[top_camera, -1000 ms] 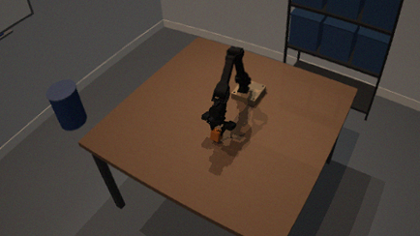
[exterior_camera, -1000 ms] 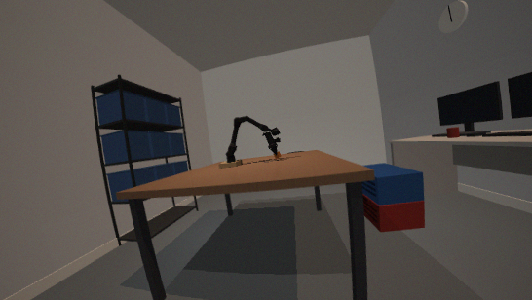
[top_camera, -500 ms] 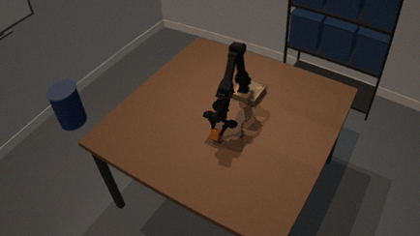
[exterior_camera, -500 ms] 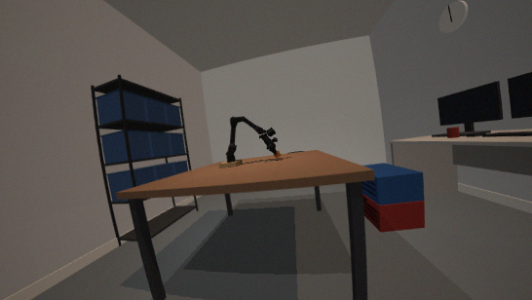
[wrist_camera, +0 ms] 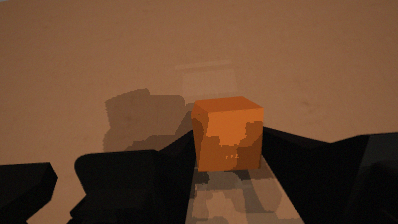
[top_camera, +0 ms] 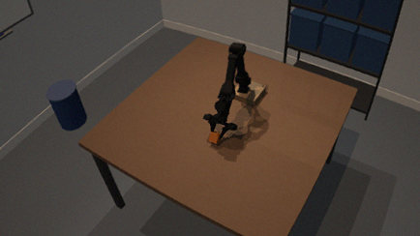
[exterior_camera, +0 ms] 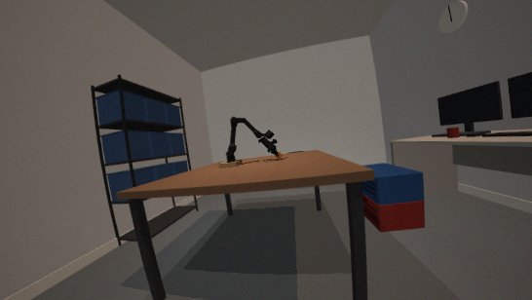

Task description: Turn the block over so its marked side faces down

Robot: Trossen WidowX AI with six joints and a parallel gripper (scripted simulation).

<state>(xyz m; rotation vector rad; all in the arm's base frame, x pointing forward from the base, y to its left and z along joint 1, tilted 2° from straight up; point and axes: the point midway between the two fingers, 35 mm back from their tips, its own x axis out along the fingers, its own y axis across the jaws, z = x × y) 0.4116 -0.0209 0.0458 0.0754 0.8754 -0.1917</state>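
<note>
Block [top_camera: 214, 138] [exterior_camera: 279, 156] [wrist_camera: 229, 135], orange, qty 1. Landmark for all entries: the table [top_camera: 161, 136] [exterior_camera: 244, 177] [wrist_camera: 300, 55].

Top view: block over the table, in from its edges, tilted, pinched btwn the fingers of the gripper [top_camera: 219, 134] [exterior_camera: 278, 155] [wrist_camera: 223, 132]. Arm [top_camera: 230, 74] [exterior_camera: 234, 136], black, w/ light-colored base [top_camera: 259, 97] [exterior_camera: 225, 165] on the table. Blue bin [top_camera: 69, 106], on floor beyond one side of the table. Rack [top_camera: 398, 8] [exterior_camera: 126, 146] w/ blue boxes, beyond another side.

Ext. view: gripper slants down to the tabletop, block at its tip; contact w/ table: can't tell. Blue crate [exterior_camera: 399, 185] atop red crate [exterior_camera: 404, 216], nr table's R-hand corner in pic.

Wrist view: one finger each side of block, table surface behind; block's top & one side face visible. Marked side: can't tell.
</note>
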